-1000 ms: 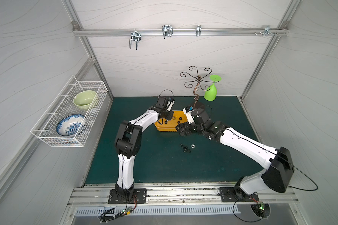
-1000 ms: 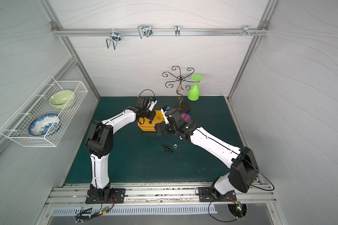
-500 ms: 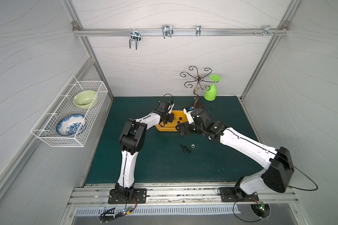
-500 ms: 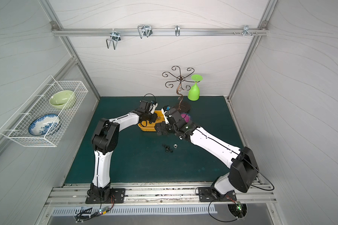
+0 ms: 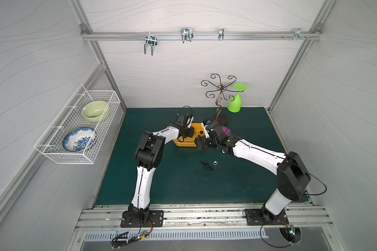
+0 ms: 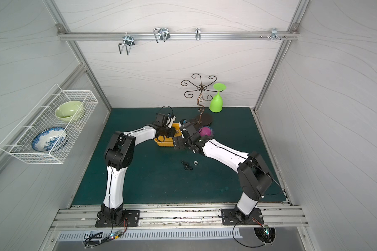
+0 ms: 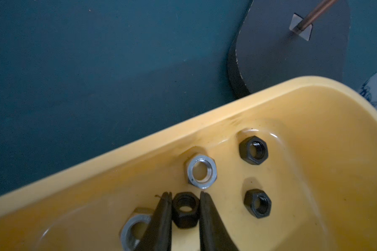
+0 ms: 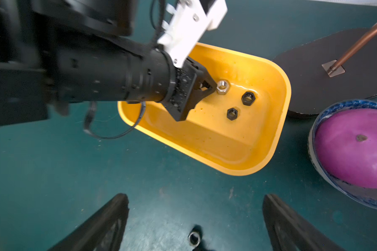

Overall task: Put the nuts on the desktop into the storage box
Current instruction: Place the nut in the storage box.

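Gripping a black nut (image 7: 185, 211) in our left pincer (image 7: 185, 196), we have it inside the yellow box (image 7: 139, 152), over its floor. Our right pincer (image 8: 195, 196), wide and empty, is nearer the loose nuts (image 5: 207, 165) on the desk (image 5: 183, 184).

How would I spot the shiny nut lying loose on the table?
Find the yellow storage box on the desktop. In front of it, nearer the camera, lies a cluster of nuts. Only the silver nut shines; the rest are black.

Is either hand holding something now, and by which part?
The left hand pinches a small black hex nut by two opposite sides; the right hand is open and empty.
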